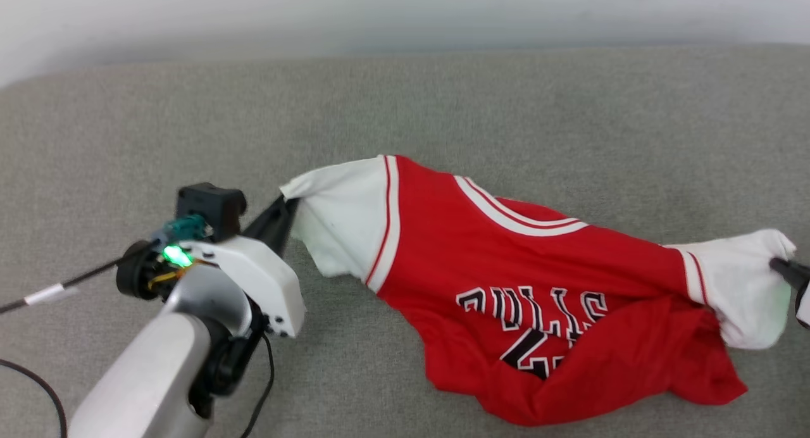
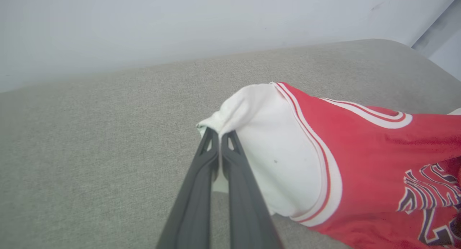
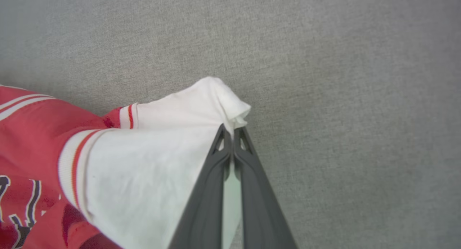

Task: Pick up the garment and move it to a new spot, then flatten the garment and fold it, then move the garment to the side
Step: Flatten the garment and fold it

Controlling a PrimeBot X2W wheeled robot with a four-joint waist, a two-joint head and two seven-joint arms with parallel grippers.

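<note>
The garment (image 1: 506,267), a bright red shirt with white sleeves and black lettering, hangs stretched between both arms over the grey surface, its lower hem crumpled. My left gripper (image 1: 288,204) is shut on the edge of the white sleeve at the left; the left wrist view shows the gripper (image 2: 219,134) pinching the sleeve (image 2: 273,148). At the right edge of the head view, my right gripper (image 1: 777,265) is shut on the other white sleeve. In the right wrist view that gripper (image 3: 233,129) is clamped on the bunched sleeve tip (image 3: 201,105).
A wide grey fabric surface (image 1: 443,102) lies under and around the shirt, ending at a pale wall (image 1: 380,14) behind. A black cable (image 1: 38,381) trails by my left forearm at the lower left.
</note>
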